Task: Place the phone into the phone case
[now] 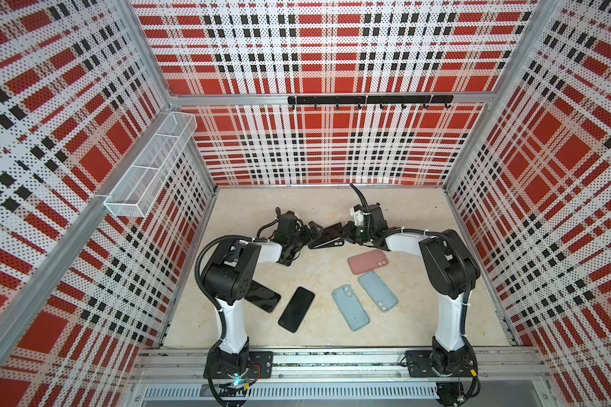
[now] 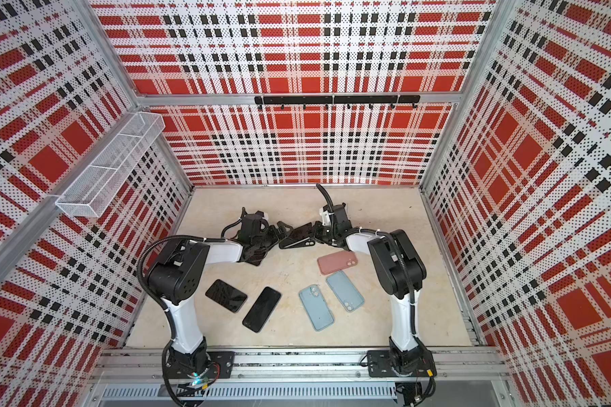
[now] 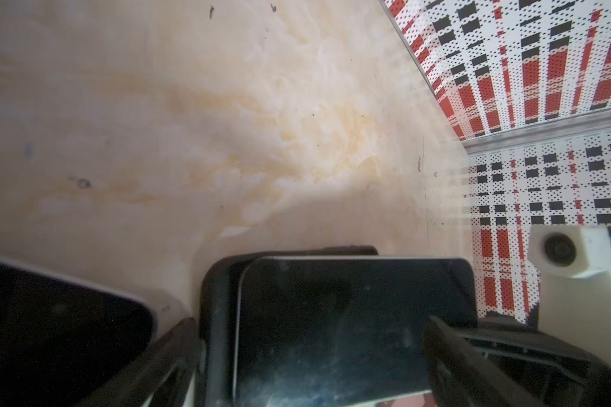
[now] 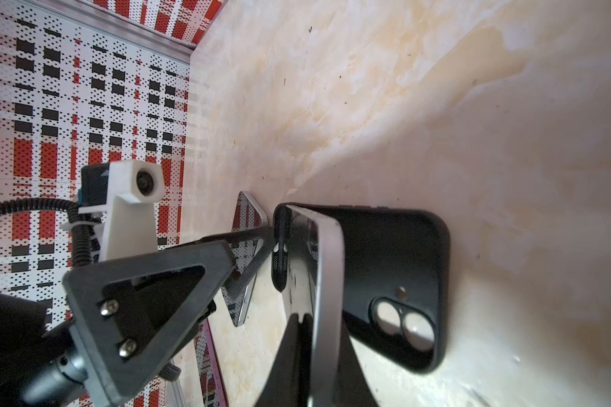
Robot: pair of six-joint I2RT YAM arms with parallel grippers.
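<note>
- black phone case [image 4: 395, 282] sits rear-centre on desk [image 1: 332, 338], flat; long axis runs arm to arm.
- phone [image 4: 327, 282]: end away from case's cam cutout is tucked in, cutout end stands off w/ a gap.
- R gripper [image 4: 323, 327]: fingers clamped on phone at cutout end.
- L gripper [image 3: 313, 327]: at opp. end of case, fingers spread wide, straddling it; contact unclear.
- likely next: R presses phone toward case back; L is nearer to brace the tucked end.
- spare phones [image 1: 296, 309], blue cases [image 1: 350, 307] and pink case [image 1: 367, 261] lie apart from the black case, toward arm bases.
</note>
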